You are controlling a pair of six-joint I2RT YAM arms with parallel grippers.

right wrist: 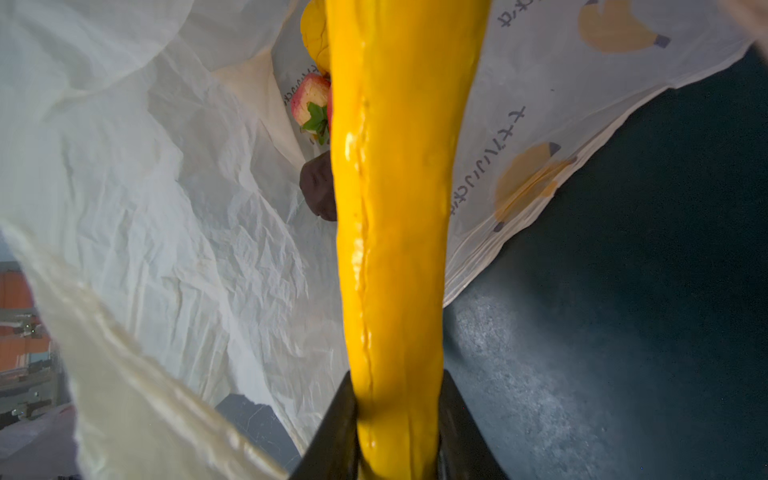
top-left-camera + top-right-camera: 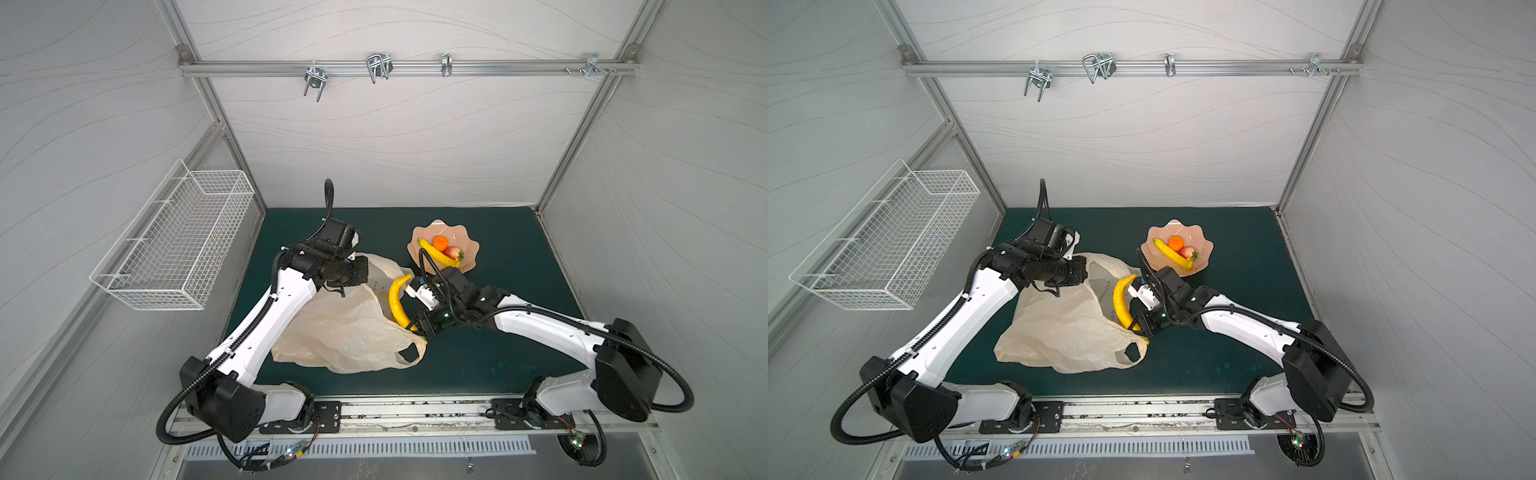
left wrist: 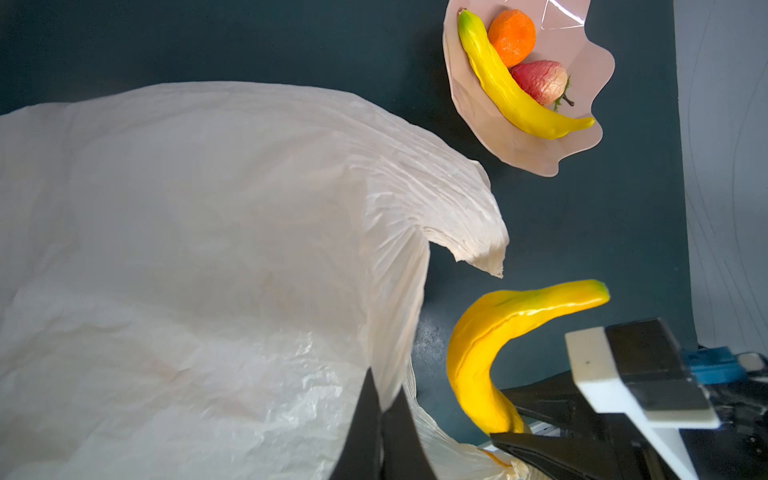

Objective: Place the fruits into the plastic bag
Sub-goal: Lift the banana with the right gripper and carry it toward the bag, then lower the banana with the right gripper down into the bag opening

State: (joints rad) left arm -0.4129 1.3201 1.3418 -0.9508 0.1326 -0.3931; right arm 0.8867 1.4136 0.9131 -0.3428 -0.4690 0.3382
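The right pincer [image 1: 398, 386] is clenched on the stalk end of a banana [image 2: 397, 297], jaws on either flank; the fruit's long axis runs straight out from the jaws, its free tip curving up and away. The left pincer [image 3: 384, 415] is pinched shut on the rim of the plastic bag [image 2: 345, 328], holding that lip raised so the mouth gapes toward the right arm. The bag lies on the green bench [image 2: 498, 332], between the two arms.

The banana stands just beside the raised lip, at the mouth; in the left wrist view its upper half is clear of the plastic, so I judge it not yet inside. The opening lies ahead of the right pincer and a little to the side, so the move should be a short push along the fruit's own axis, then release; the right arm alone is placed for it.

Deep in the bag sit a strawberry [image 1: 309, 97] and a dark brown ball [image 1: 318, 187]. In the pink bowl [image 2: 467, 245], near the held banana's free tip, lie a second banana [image 2: 438, 254], an orange [image 2: 439, 242] and a second strawberry [image 2: 453, 252].
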